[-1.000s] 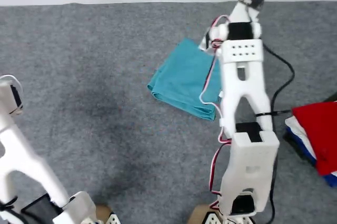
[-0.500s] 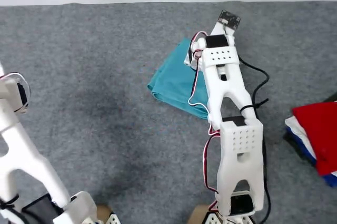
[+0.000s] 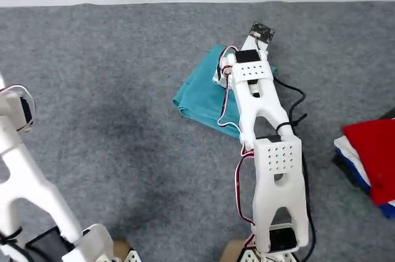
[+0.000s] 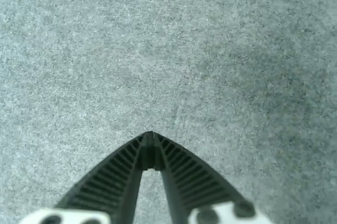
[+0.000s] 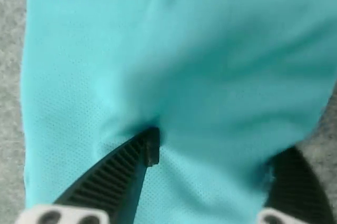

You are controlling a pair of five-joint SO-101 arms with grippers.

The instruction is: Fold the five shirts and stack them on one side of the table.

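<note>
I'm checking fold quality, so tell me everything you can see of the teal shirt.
The teal shirt is a finely meshed fabric, folded into a rough rectangle lying askew on the grey carpet-like table, layered edges showing along its near side. The right arm covers its right part. The right gripper is open on it, one finger pressed into the cloth, which bunches up between the fingers.

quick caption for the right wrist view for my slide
Open jaws either side of a raised fold in the teal shirt.
</note>
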